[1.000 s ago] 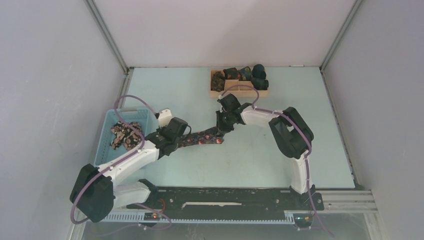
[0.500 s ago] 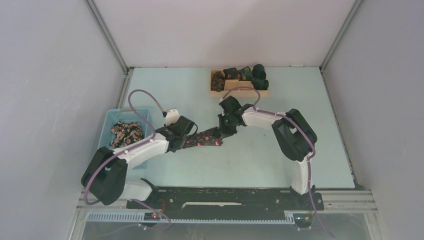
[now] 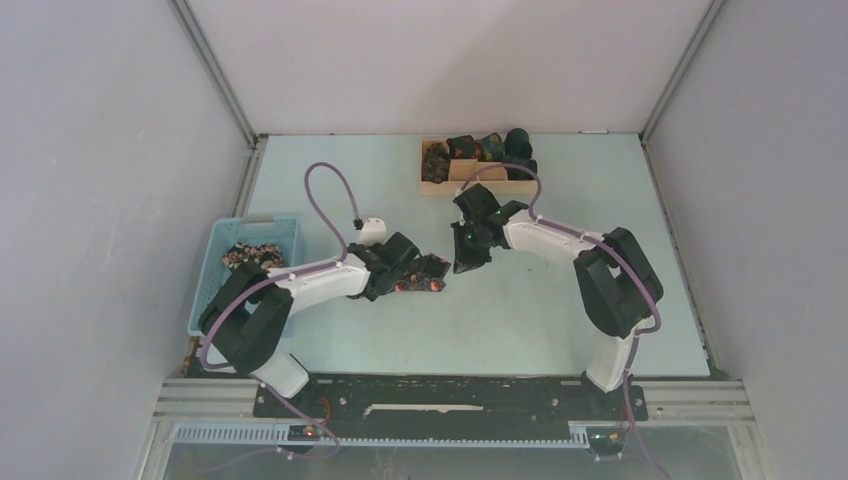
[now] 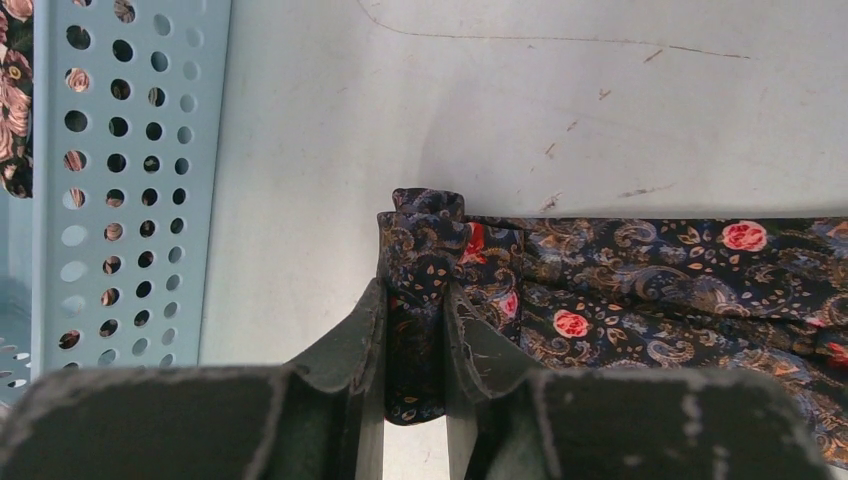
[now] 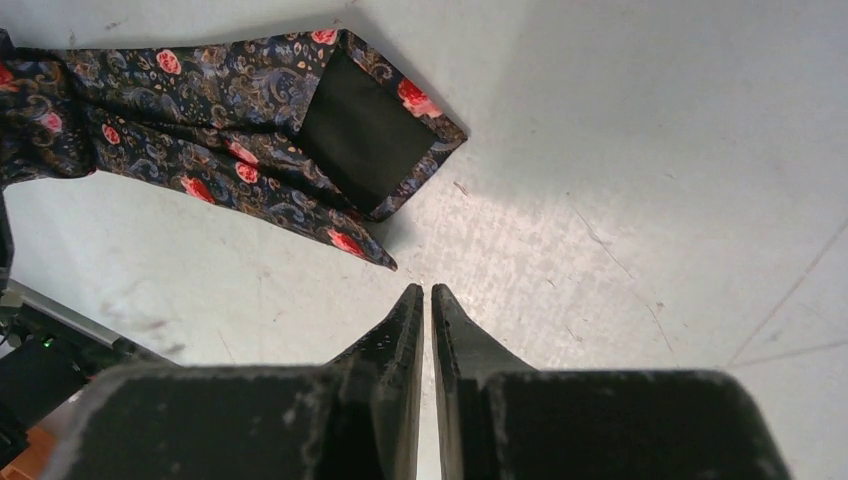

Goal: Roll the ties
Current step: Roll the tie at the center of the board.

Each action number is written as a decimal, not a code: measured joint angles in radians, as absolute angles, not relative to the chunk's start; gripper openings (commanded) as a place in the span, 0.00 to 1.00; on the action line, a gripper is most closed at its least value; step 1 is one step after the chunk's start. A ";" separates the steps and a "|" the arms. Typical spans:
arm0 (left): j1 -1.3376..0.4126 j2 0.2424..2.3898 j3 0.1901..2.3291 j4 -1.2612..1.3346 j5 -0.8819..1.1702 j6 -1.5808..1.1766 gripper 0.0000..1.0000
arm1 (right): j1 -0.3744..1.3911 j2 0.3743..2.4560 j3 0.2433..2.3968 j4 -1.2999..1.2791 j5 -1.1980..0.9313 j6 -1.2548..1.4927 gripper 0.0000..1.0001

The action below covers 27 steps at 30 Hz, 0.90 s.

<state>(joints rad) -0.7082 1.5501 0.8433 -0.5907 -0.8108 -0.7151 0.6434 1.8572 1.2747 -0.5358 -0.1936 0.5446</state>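
Left pincer (image 4: 415,325) was clamped on the bunched end of a floral tie (image 4: 650,265), which lay across the bench (image 4: 500,90) at the centre of the top view. Right pincer (image 5: 421,295) was closed on nothing, its tips just beside the tie's wide pointed end. More ties (image 3: 250,256) filled the blue basket (image 3: 262,222) at left. Rolled ties (image 3: 500,150) sat in the wooden tray (image 3: 432,186) at upper centre.

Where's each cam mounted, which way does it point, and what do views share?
Top external: above and behind the robot, looking down on the table; left arm, right arm show.
Left wrist: looking down past the left pincer, shut on the tie's bunched end; basket alongside.
Right wrist: looking down past the shut right pincer at the tie's wide end.
Shared: all three see the tie.
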 measured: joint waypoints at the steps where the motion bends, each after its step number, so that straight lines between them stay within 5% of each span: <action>1: -0.717 1.563 0.852 -0.596 -0.818 -0.715 0.01 | 0.640 1.848 1.272 -0.538 -0.194 0.542 0.10; 7: -0.752 1.647 0.903 -0.626 -0.852 -0.714 0.06 | 0.618 1.822 1.258 -0.547 -0.192 0.537 0.10; 16: -0.766 1.701 0.939 -0.636 -0.849 -0.672 0.31 | 0.608 1.786 1.251 -0.556 -0.194 0.529 0.10; 27: -0.766 1.694 0.939 -0.612 -0.783 -0.653 0.44 | 0.598 1.760 1.251 -0.546 -0.210 0.530 0.11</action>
<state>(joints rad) -0.7658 1.6936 0.9394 -0.6117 -0.7830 -0.6525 0.5980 1.7596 1.2507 -0.5457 -0.2100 0.5301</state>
